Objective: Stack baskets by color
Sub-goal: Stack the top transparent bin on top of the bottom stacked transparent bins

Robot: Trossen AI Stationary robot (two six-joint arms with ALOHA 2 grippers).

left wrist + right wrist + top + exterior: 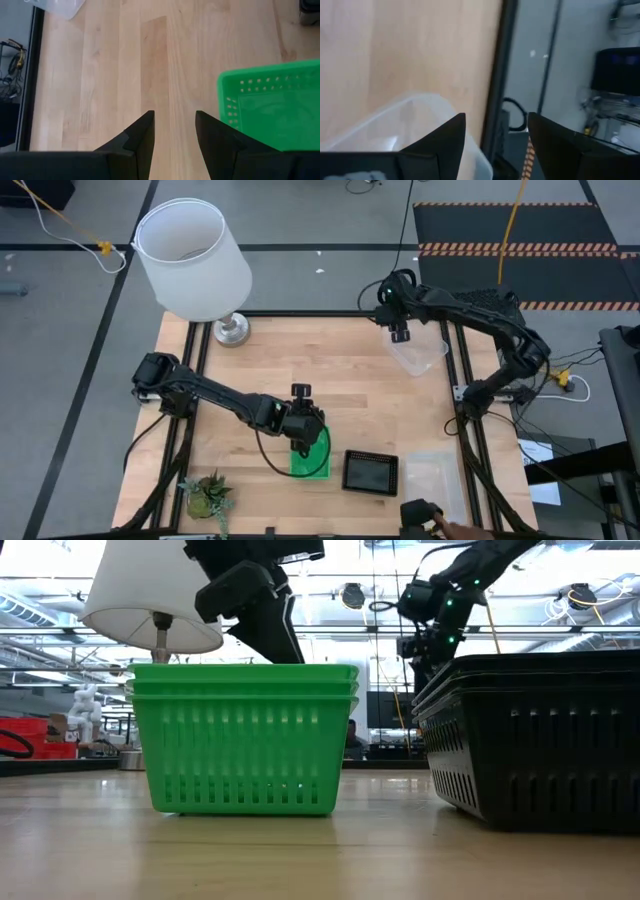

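- High view: the left gripper [305, 423] hangs over the green baskets [312, 457] near the table's front edge, with the black baskets [371, 471] just beside them and a clear basket [432, 477] further right by the side rail. The right gripper [400, 330] is at the far right corner, above another clear basket [418, 356] lying against the black frame rail. The middle of the wooden table [330, 370] is bare; a white lamp [195, 260] fills the far left corner and a small plant [208, 494] the near left.
- Low view: the green stack [245, 736] and the black stack [535, 740] stand apart with an open gap between; a bright workshop lies behind.
- Left wrist view: jaws apart, nothing between them, bare wood ahead, and the green basket [272, 105] sits off to one side.
- Right wrist view: jaws wide apart over the clear basket's rim [415, 125] at the table edge, grey floor beyond.
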